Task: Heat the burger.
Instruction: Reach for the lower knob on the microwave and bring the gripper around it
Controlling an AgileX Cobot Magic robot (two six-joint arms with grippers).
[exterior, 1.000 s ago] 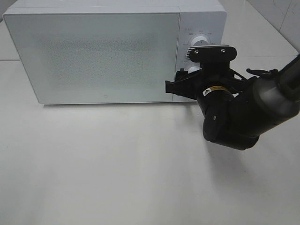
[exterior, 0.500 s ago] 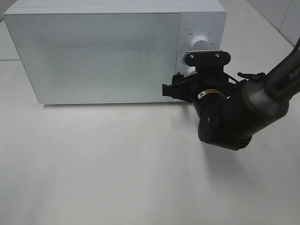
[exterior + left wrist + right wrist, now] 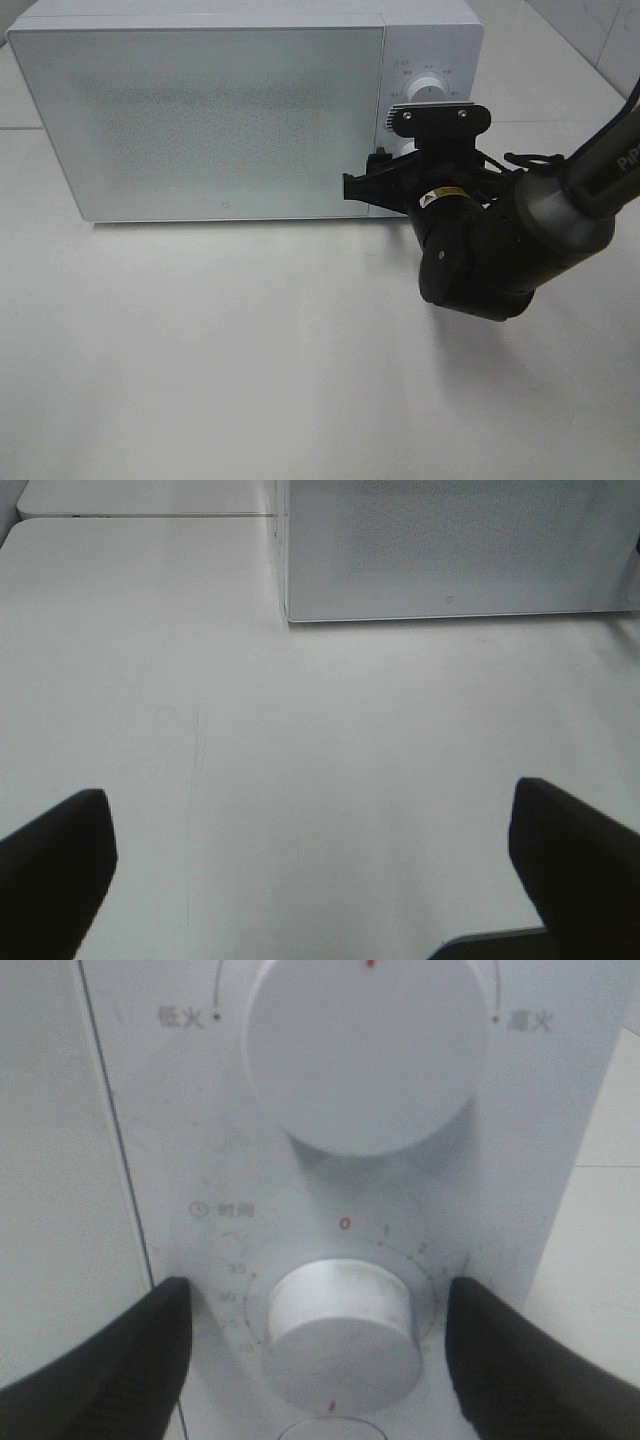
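Note:
The burger is hidden; the white microwave (image 3: 220, 110) has its door shut. My right gripper (image 3: 318, 1300) is open at the control panel, its two black fingers (image 3: 120, 1360) on either side of the lower timer knob (image 3: 340, 1325), with a gap left on both sides. From above, the right gripper (image 3: 395, 170) presses in against the panel below the upper power knob (image 3: 428, 90). My left gripper (image 3: 310, 795) is open over bare table and holds nothing, with the microwave (image 3: 450, 550) farther ahead of it.
The upper power knob (image 3: 365, 1050) sits just above the timer knob. The right arm's bulky black wrist (image 3: 480, 250) hangs in front of the microwave's right end. White table (image 3: 250, 360) stretches in front of the microwave.
My right arm has shifted slightly left and closer to the control panel. The left gripper has not visibly moved.

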